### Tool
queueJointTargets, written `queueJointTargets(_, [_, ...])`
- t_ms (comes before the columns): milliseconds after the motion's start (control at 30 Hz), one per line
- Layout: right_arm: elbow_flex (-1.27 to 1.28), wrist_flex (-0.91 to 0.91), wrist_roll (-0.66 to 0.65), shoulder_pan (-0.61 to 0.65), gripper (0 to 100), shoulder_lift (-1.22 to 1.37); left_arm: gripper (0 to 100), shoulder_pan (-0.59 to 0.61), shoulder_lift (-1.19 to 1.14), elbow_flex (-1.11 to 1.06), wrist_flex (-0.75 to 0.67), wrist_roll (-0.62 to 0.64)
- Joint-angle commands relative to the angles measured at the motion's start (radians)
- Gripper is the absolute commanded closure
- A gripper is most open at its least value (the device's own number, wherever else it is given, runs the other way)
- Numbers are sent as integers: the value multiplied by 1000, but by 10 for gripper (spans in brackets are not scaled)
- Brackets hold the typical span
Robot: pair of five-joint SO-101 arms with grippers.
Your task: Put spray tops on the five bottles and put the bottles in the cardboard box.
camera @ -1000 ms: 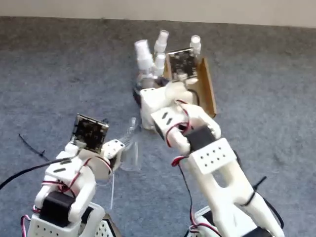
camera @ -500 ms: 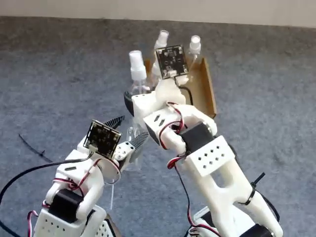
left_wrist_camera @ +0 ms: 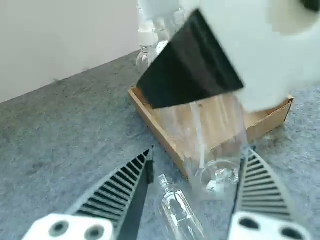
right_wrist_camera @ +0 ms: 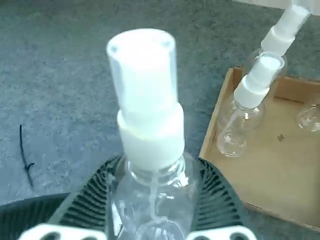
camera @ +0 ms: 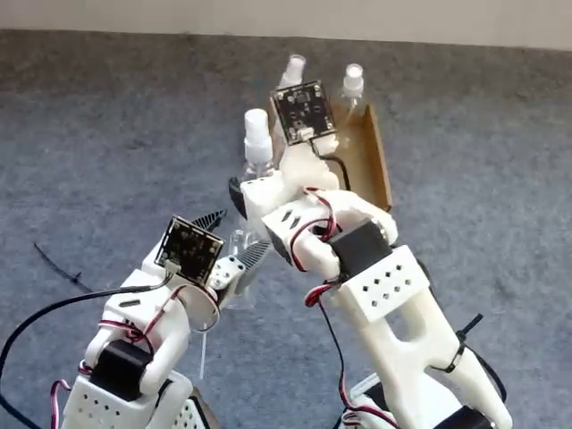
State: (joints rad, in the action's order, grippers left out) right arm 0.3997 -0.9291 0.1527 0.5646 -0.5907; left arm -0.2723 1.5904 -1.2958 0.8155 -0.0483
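Beside cardboard box, right hand grips spray-topped bottle.

Bright, even, diffuse light covers the grey carpet, casting only faint shadows.

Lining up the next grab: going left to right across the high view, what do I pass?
black cable tie → left arm's camera board → capped bottle → cardboard box, its right wall

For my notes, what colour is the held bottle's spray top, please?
White spray top; clearest in the right wrist view.
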Motion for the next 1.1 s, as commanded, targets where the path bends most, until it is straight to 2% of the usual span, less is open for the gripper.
queueJointTargets(0, [-62,91,-35,-170,994,-8,755,10,13,4,-26,-6])
queueJointTargets(167, [-59,228,-75,-361,994,-1,755,18,13,-21,-31,-8])
queueJointTargets(267, [-12,352,-83,-410,994,12,755,18,13,-35,-31,-8])
queueJointTargets(600, [294,875,-83,-450,994,150,755,19,7,-45,-31,-8])
queueJointTargets(1067, [315,1139,-83,-461,994,455,755,19,5,-74,-60,-9])
